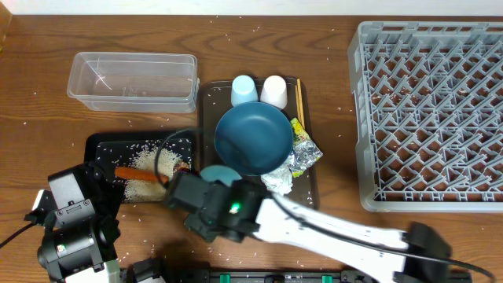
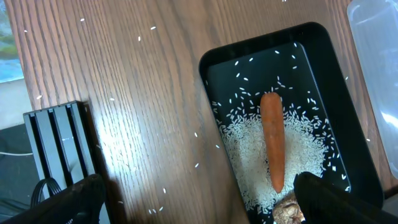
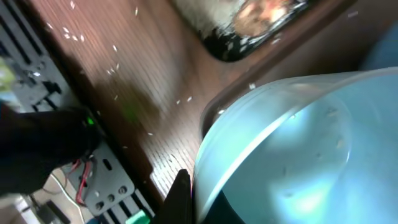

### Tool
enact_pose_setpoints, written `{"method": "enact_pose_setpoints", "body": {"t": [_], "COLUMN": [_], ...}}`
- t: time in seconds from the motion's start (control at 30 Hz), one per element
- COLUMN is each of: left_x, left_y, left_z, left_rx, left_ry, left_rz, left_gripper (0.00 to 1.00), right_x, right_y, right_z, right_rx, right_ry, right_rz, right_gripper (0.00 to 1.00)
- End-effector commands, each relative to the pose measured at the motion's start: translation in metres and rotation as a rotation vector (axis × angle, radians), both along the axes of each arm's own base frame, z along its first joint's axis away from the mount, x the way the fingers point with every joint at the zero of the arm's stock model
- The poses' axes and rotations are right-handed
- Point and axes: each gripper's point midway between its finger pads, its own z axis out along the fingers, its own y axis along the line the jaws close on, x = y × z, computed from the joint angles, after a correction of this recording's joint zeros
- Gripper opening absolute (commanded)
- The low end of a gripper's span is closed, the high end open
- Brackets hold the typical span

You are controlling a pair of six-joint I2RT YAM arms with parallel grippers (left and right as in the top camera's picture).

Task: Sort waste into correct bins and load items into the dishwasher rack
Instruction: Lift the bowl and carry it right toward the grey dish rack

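Bowl in the grip: the pale-blue bowl [image 1: 220, 174] is pinched by its rim in the right gripper [image 1: 203, 187], whose jaws are drawn in narrow on the thin wall. Inside there are only a few stray grains. It is off the wood.

Just beside that pincer lies the black tray [image 1: 98, 149], and that side looks finished, with the carrot [image 2: 272, 140], the rice [image 2: 245, 158] and the small brown lump [image 2: 287, 210] all in it. The left gripper [image 2: 199, 199] hovers at that tray's edge, fingers spread wide with nothing between them.

Past the pincer's tips, the brown serving tray [image 1: 206, 102] carries the dark-blue plate [image 1: 251, 137], pale-blue cup [image 1: 244, 89], white cup [image 1: 273, 90] and chopsticks [image 1: 299, 98]. The wrappers [image 1: 305, 149] and crumpled tissue [image 1: 277, 179] lie there too, unsorted.

The clear tub [image 1: 78, 79], well beyond the black tray, looks empty. The rack [image 1: 357, 118], far across the serving tray from the pincer, holds nothing.

By the look of it, the food scraps are done; the dry waste and every dish remain.
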Motion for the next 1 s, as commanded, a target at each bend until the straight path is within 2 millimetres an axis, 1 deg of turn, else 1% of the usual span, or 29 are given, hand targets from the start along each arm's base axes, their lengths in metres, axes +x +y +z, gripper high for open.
{"method": "enact_pose_setpoints", "body": {"t": [0.0, 0.07, 0.23, 0.33, 0.43, 0.5, 0.57, 0.7, 0.83, 0.9, 0.97], "left_x": [0.000, 0.000, 0.000, 0.000, 0.000, 0.000, 0.000, 0.000, 0.000, 0.000, 0.000], "left_y": [0.002, 0.002, 0.002, 0.002, 0.002, 0.002, 0.002, 0.002, 0.002, 0.002, 0.002], "left_z": [0.005, 0.005, 0.005, 0.005, 0.005, 0.005, 0.005, 0.005, 0.005, 0.005, 0.005], "left_rx": [0.014, 0.014, 0.014, 0.014, 0.014, 0.014, 0.014, 0.014, 0.014, 0.014, 0.014], "left_ry": [0.000, 0.000, 0.000, 0.000, 0.000, -0.001, 0.000, -0.001, -0.001, 0.000, 0.000], "left_rz": [-0.002, -0.002, -0.002, -0.002, -0.002, -0.002, -0.002, -0.002, -0.002, -0.002, -0.002], "left_gripper": [0.98, 0.98, 0.98, 0.98, 0.98, 0.98, 0.98, 0.98, 0.98, 0.98, 0.98], "right_x": [0.030, 0.053, 0.112, 0.151, 0.177, 0.195, 0.213, 0.237, 0.258, 0.265, 0.271], "right_y": [-0.019, -0.039, -0.095, -0.138, -0.174, -0.202, -0.238, -0.291, -0.353, -0.377, -0.395], "right_z": [0.028, 0.039, 0.058, 0.066, 0.071, 0.073, 0.076, 0.094, 0.111, 0.115, 0.115], "right_rx": [0.040, 0.049, 0.081, 0.108, 0.155, 0.191, 0.239, 0.407, 0.570, 0.644, 0.704], "right_ry": [-0.046, -0.055, -0.050, -0.050, -0.029, -0.014, 0.004, 0.001, -0.046, -0.054, -0.066], "right_rz": [-0.039, -0.104, -0.250, -0.345, -0.399, -0.455, -0.548, -0.602, -0.667, -0.691, -0.683], "right_gripper": [0.01, 0.01, 0.01, 0.01, 0.01, 0.01, 0.01, 0.01, 0.01, 0.01, 0.01]}}
